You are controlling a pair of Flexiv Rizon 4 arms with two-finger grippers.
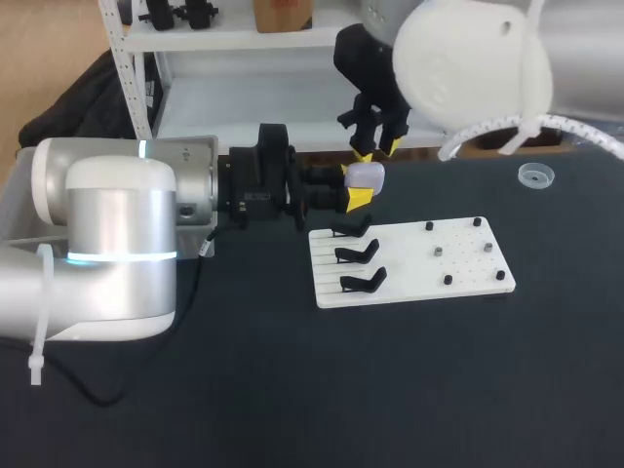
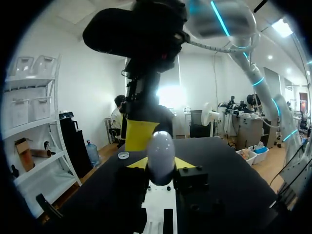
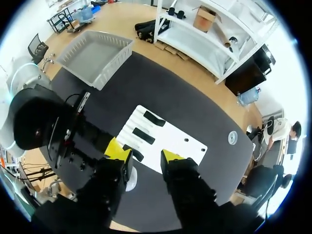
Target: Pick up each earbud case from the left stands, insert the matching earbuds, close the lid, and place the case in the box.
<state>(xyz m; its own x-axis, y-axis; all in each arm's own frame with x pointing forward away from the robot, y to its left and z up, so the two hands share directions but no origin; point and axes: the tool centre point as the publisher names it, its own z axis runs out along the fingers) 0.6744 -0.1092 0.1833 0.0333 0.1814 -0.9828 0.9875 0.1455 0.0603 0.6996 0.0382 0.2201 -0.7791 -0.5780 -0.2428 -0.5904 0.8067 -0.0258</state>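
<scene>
Three stands (image 1: 356, 255), one earbud case (image 1: 364, 175)

The earbud case (image 2: 161, 148), pale and egg-shaped, stands upright between the left claw's (image 2: 161, 165) yellow tips, one touching each side. Just behind the case, the right claw (image 2: 140, 135) hangs from its dark arm, showing a yellow fingertip. Under the case, a white board (image 2: 158, 212) lies on the dark desk (image 2: 229, 165). Beyond the case and off to one side, a small clear round lid (image 2: 123, 155) rests on the desk.
</scene>
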